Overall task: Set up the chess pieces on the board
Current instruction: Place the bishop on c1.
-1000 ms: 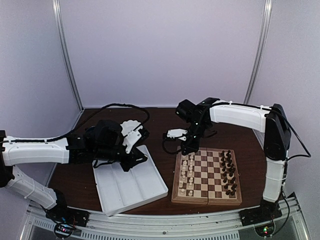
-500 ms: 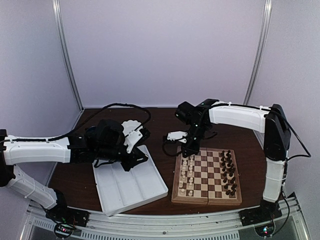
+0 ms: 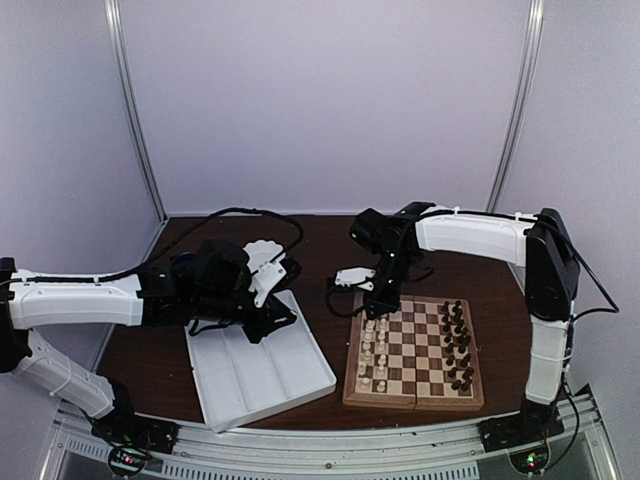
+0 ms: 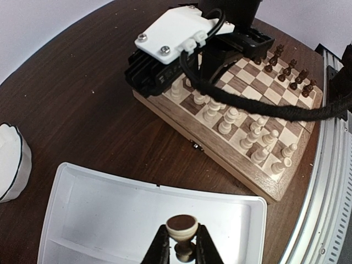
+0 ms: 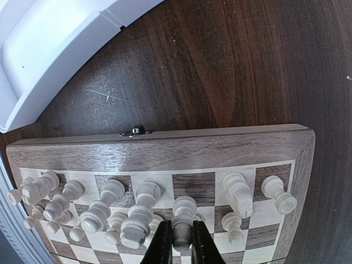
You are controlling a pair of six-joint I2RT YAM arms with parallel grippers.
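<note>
The board [image 3: 412, 399] lies at the right front of the table, with cream chess pieces [image 3: 372, 345] in its left columns and dark ones [image 3: 458, 345] in its right columns. My right gripper [image 3: 379, 303] is over the board's far left corner, shut on a cream piece [image 5: 184, 217]. It holds the piece [image 5: 183, 245] among the cream rows, beside an empty dark square [image 5: 193, 187] in the edge row. I cannot tell whether the piece touches the board. My left gripper [image 4: 182, 250] is shut on an upside-down cream piece [image 4: 182, 230] above the white tray [image 4: 99, 203].
The white divided tray [image 3: 262, 372] lies left of the board [image 4: 181, 118], its compartments bare in view. The right arm's wrist and cable [image 4: 181, 38] hang over the board's far edge. A white rounded object [image 4: 8, 162] sits behind the tray. The table's metal front rail [image 3: 330, 450] runs below.
My right gripper has come slightly lower and nearer over the board's far left corner with its piece. The left arm has barely moved.
</note>
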